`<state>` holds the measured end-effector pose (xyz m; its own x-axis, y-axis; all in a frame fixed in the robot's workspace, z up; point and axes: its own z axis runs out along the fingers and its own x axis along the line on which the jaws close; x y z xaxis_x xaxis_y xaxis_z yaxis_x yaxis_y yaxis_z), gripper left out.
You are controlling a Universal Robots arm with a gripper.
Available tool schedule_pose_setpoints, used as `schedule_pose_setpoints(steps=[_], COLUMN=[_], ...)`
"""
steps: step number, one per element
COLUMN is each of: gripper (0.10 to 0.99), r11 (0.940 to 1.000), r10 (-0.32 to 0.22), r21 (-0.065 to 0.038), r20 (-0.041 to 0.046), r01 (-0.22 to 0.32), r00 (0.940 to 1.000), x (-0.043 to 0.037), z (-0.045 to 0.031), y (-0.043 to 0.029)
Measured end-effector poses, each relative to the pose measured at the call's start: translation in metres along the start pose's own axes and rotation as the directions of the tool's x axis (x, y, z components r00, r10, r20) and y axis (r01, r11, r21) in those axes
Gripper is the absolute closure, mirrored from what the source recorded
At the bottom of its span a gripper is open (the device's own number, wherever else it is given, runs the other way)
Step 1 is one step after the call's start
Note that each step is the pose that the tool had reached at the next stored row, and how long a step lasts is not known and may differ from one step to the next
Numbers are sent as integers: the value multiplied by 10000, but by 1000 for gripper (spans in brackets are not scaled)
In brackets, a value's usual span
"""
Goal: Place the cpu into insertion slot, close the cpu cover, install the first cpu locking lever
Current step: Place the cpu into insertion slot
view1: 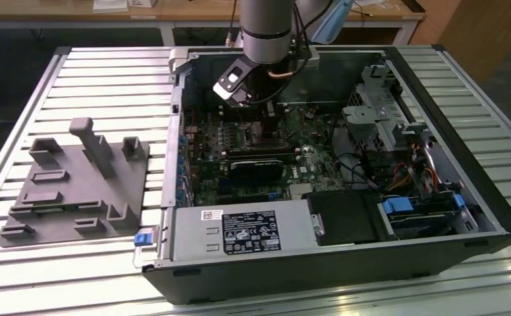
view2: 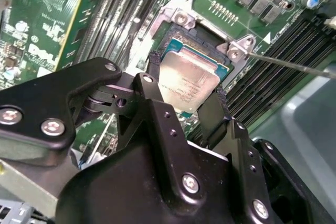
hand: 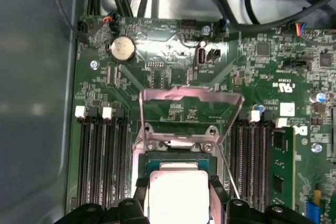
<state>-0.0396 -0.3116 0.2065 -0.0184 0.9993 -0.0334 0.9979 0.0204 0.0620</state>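
The cpu [view2: 191, 80], a pale silvery square chip, sits between my black fingers [view2: 154, 80] directly over the insertion slot [view2: 174, 39]. My gripper [view2: 186, 90] is shut on its two opposite edges. Whether the chip rests in the socket or hovers just above it cannot be told. In the first wrist view the cpu [hand: 177, 192] shows in the gripper [hand: 178, 187] at the socket [hand: 176, 157], with the cpu cover [hand: 189, 94] hinged up and standing open behind it. A thin wire locking lever [view2: 294, 64] sticks out unlatched beside the socket. In the exterior view the gripper [view1: 257, 113] reaches down into the open case.
Rows of long black memory slots [hand: 100, 156] flank the socket on both sides. A coin battery [hand: 122, 49] and cables lie beyond the cover. Inside the case are a black block [view1: 255, 168], a power supply [view1: 238, 232] and a drive cage [view1: 378, 112]. A grey fixture [view1: 76, 187] sits beside the case.
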Motion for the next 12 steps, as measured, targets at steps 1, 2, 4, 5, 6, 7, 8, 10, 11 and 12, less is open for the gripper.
schedule_pose_setpoints(steps=[1,2,4,5,6,7,8,10,11,12], gripper=[549,549,549,549,549,549,549,549,549,549], r11=[10000,10000,10000,10000,10000,10000,10000,10000,10000,10000], r10=[-1,-1,-1,-3,-2,-2,-1,-2,-2,-2], r21=[0,0,0,1,1,1,1,0,0,1], r20=[0,0,0,1,4,6,6,6,6,7], r01=[1,1,1,3,2,2,1,2,2,2], r00=[10000,10000,10000,10000,10000,10000,10000,10000,10000,10000], x=[5,9,16,17,18,18,19,19,19,19], z=[12,25,50,59,66,73,80,94,99,101], y=[-3,-4,-5,-5,-7,-8,-10,-13,-14,-14])
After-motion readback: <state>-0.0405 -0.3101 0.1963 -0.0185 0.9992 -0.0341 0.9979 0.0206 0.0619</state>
